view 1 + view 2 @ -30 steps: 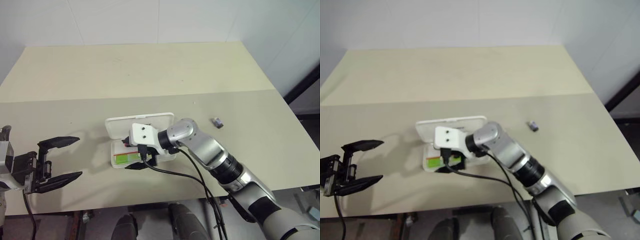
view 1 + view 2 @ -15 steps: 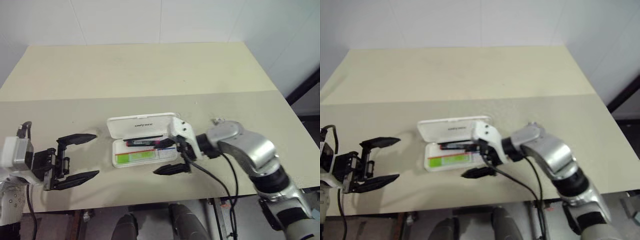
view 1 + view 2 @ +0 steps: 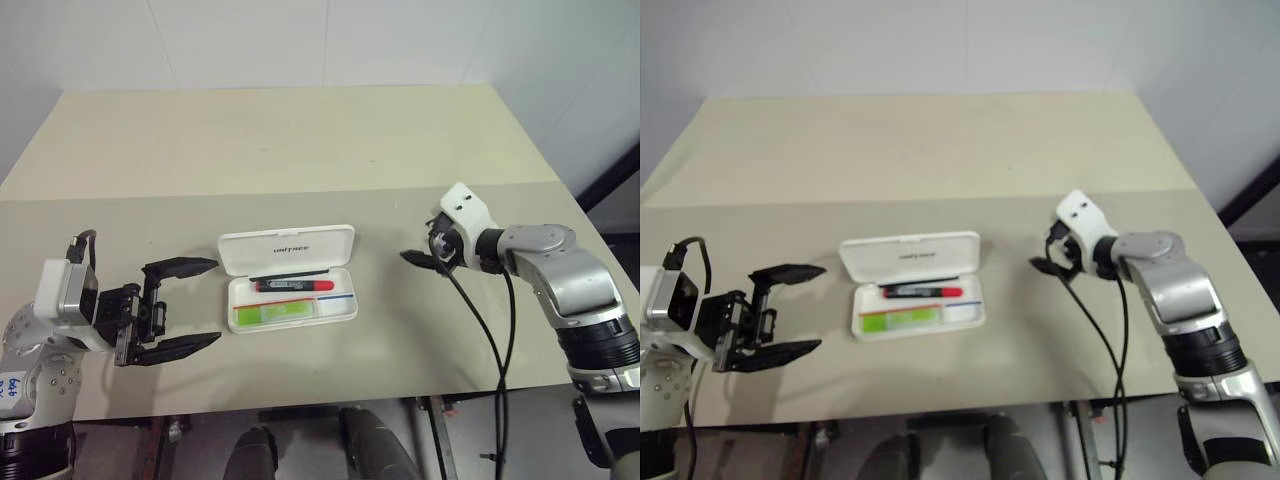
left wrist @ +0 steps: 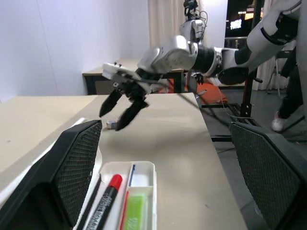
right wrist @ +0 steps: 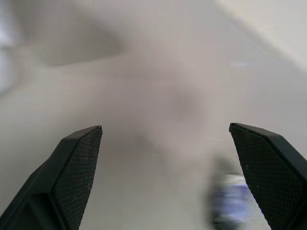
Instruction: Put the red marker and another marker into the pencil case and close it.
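Markers, red (image 3: pixel 292 285) and green (image 3: pixel 273 314), lie inside the open case (image 3: pixel 290 278) mid-counter (image 3: pixel 300 150), both claws, left (image 3: pixel 178 303) and right (image 3: pixel 420 259), spread and empty beside it; its light, stiff, slick lid probably wants a push along the raised far edge.

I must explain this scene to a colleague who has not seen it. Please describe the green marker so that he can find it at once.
On the beige table, find the open white pencil case near the front edge. The green marker lies in its tray, in front of the red marker. It is pale green and stubby, whereas the red marker is slim with a black barrel.
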{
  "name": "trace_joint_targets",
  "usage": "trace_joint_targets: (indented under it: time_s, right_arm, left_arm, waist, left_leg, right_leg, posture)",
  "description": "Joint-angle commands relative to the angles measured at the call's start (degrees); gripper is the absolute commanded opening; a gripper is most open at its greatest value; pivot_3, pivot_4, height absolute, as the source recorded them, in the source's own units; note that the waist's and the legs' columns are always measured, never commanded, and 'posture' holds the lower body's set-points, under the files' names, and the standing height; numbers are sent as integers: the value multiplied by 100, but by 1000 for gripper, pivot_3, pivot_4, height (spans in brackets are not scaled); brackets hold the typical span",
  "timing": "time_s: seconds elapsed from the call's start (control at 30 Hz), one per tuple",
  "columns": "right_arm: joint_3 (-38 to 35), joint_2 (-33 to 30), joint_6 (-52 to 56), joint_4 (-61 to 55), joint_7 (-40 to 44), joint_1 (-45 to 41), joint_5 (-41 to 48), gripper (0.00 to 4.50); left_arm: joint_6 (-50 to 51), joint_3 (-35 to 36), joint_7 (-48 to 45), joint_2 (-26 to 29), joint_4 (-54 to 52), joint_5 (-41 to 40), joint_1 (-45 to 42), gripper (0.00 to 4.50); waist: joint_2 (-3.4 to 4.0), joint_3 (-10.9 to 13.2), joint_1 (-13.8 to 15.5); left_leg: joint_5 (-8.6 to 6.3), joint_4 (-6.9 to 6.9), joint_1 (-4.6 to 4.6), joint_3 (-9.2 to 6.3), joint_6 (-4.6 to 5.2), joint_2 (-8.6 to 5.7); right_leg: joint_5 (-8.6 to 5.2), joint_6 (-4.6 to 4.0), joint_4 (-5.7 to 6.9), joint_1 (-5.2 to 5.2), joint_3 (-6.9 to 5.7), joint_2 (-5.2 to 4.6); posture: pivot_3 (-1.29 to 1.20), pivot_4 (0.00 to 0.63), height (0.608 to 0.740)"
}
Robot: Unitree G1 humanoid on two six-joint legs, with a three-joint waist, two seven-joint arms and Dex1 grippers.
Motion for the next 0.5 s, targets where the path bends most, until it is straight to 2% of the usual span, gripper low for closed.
trace_joint_targets:
  time_s: [0.03,0.37,0.5]
  right_arm:
    - [-360,130,-353,183,-393,14,-150,4481]
    - [-572,-33,-190,152,-370,455,-101,4481]
    - [-598,52,-270,559,-357,436,-78,4481]
  left_arm:
    - [-107,10,-71,10,39,30,-109,4500]
    - [-137,65,-90,25,21,48,-26,4500]
    - [-130,50,-59,23,-3,53,-23,4500]
  waist:
    - [0,0,2]
    - [0,0,8]
    - [0,0,0]
  left_leg:
    - [0,-1,0,1,0,0]
    - [0,5,1,1,1,0]
    - [0,7,2,2,1,0]
  right_leg:
    - [0,0,-1,0,0,-1]
    - [1,2,3,3,1,-2]
    - [2,3,4,4,3,-2]
  posture:
    - [0,150,740]
    - [0,150,740]
    - [0,150,740]
